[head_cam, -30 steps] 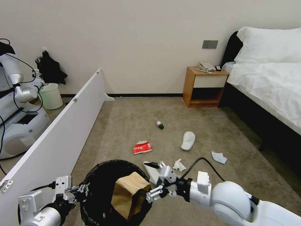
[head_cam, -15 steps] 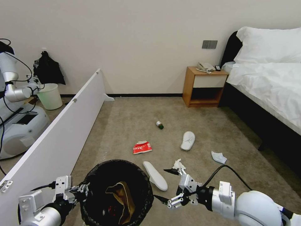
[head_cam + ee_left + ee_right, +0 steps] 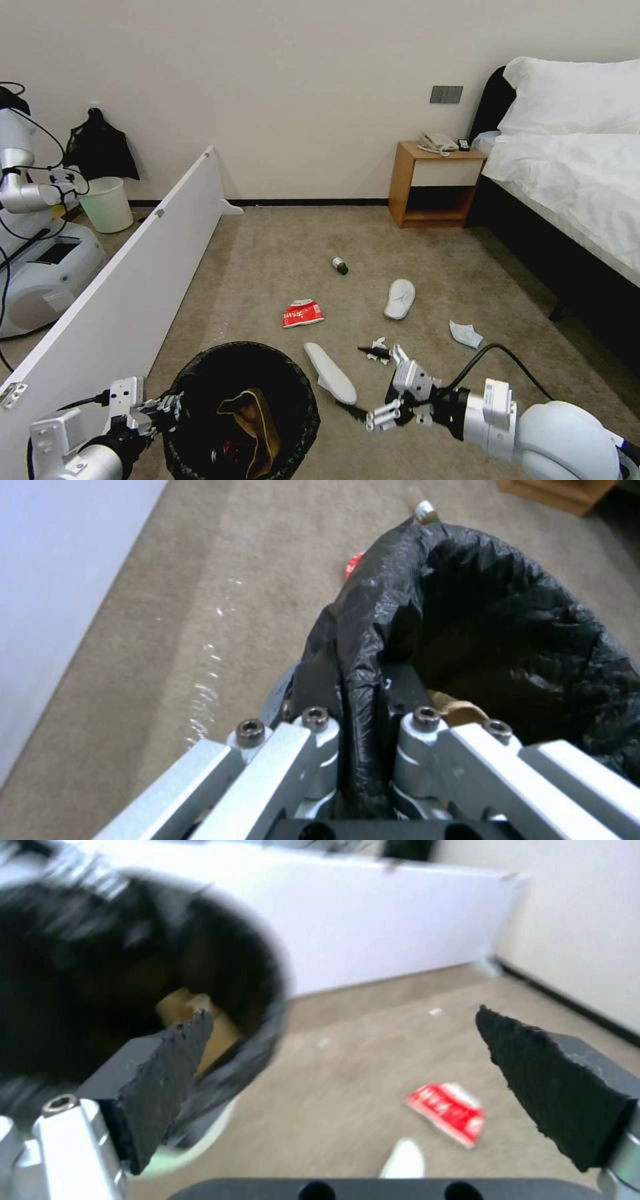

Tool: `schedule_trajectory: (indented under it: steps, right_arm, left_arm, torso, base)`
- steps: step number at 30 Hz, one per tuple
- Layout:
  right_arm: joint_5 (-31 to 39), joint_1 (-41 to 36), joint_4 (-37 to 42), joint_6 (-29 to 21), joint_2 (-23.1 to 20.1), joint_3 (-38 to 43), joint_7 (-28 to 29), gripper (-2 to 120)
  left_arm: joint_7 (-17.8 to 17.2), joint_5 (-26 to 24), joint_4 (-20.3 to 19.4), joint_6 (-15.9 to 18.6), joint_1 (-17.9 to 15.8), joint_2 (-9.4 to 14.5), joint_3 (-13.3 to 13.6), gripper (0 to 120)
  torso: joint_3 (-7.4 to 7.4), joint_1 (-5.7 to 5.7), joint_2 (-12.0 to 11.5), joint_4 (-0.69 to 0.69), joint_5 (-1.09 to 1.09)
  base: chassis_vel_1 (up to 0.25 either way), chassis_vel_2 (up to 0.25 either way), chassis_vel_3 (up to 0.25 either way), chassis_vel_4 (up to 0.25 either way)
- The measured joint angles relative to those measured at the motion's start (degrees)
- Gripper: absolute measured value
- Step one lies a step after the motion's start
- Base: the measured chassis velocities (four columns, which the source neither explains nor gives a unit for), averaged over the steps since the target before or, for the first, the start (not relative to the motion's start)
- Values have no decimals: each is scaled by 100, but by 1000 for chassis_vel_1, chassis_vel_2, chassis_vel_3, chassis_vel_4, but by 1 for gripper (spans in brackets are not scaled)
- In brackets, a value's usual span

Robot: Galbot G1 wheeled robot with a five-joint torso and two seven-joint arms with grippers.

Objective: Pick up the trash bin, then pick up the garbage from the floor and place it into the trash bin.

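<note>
White rounded arms, silver linkage grippers with black hex screws, black wedge pads (image 3: 547,1080), black cables.

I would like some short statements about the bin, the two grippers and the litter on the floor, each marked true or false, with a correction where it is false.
1. The left gripper is shut on the rim of the trash bin. True.
2. The right gripper holds the brown paper bag. False: its jaws are open and empty, and the bag lies inside the bin.
3. The red-white packet lies on the carpet beyond the bin. True.
4. Both white slippers are in the bin. False: the near slipper lies beside the bin and the far slipper lies farther out on the carpet.
5. The green-capped bottle stands on the nightstand. False: it lies on the carpet.
</note>
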Motion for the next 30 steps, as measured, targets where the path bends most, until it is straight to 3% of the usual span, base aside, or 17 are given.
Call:
schedule_trajectory:
  steps: [5, 12, 14, 22, 30]
  right_arm:
    - [344, -347, -137, -178, 705, 880, 578, 100]
    - [237, -663, -160, -355, 1074, 1109, 804, 100]
    - [192, -832, -217, -505, 1361, 1113, 1024, 100]
    - [-228, -1064, -385, -520, 1632, 1105, 1067, 100]
    - [-506, -1078, -580, -425, 1970, 886, 1073, 100]
  left_arm:
    - [1, 179, 0, 0, 48, -135, -226, 5]
    - [-16, 253, 0, -6, 50, -194, -324, 5]
    - [-29, 249, 0, -12, 76, -243, -488, 5]
    - [-36, 197, 0, -18, 91, -280, -718, 5]
    - [-41, 82, 0, -30, 99, -349, -1114, 5]
  torso:
    - [0, 0, 0, 0, 0]
    - [0, 0, 0, 0, -1]
    - [0, 0, -1, 2, 0]
    - [0, 0, -1, 1, 0]
    - [0, 0, -1, 1, 0]
  base:
    - [0, 0, 0, 0]
    - [0, 0, 0, 0]
    - [0, 0, 0, 0]
    - [0, 0, 0, 0]
    - [0, 0, 0, 0]
